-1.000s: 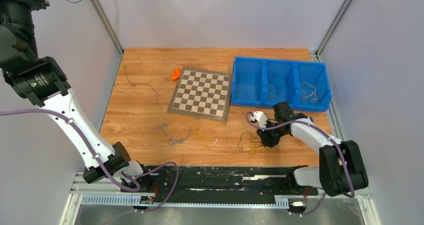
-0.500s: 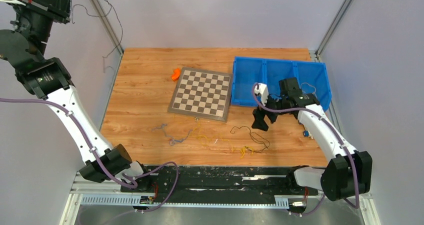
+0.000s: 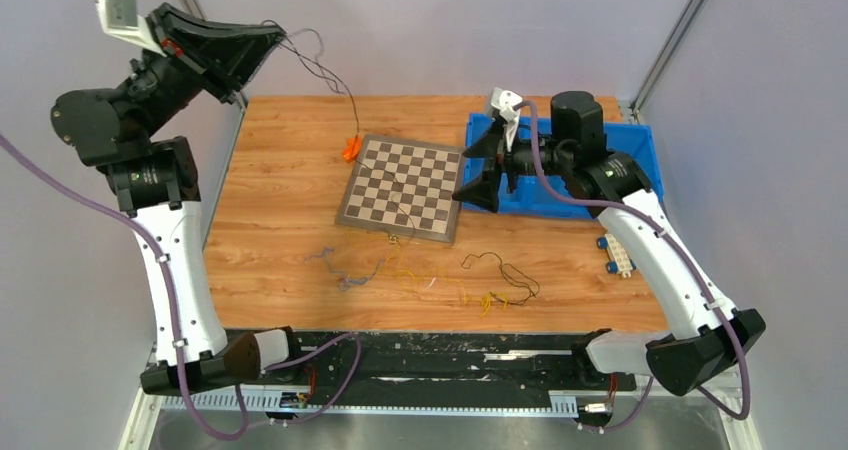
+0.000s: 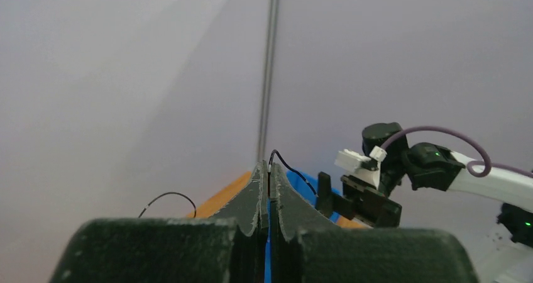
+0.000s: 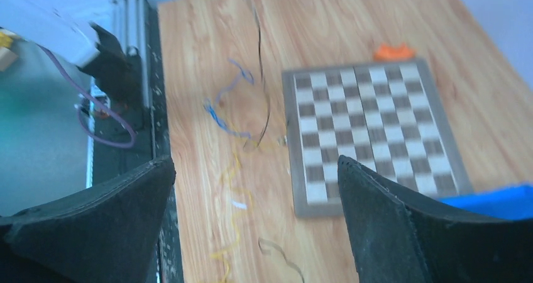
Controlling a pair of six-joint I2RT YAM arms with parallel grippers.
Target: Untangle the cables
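Note:
My left gripper (image 3: 274,34) is raised high at the back left, shut on a thin black cable (image 3: 338,82) that hangs down toward the chessboard's far corner. In the left wrist view the jaws (image 4: 268,171) pinch that black cable (image 4: 290,169) at their tips. My right gripper (image 3: 481,171) hovers open and empty above the chessboard's right edge. On the table lie a grey-purple cable (image 3: 346,272), a yellow cable (image 3: 432,281) and a second black cable (image 3: 505,271), apart from both grippers. The right wrist view shows the open gripper (image 5: 254,163) above the yellow cable (image 5: 233,183) and the grey-purple cable (image 5: 225,104).
A chessboard (image 3: 405,185) lies mid-table with a small orange piece (image 3: 350,149) at its far left corner. A blue three-part bin (image 3: 620,175) sits at the back right, a tan cable inside. A small white and blue block (image 3: 617,255) lies right of the cables.
My right gripper opened, let go of the black cable on the table and rose toward the back. My left arm swung in from the left, carrying its black cable over the table.

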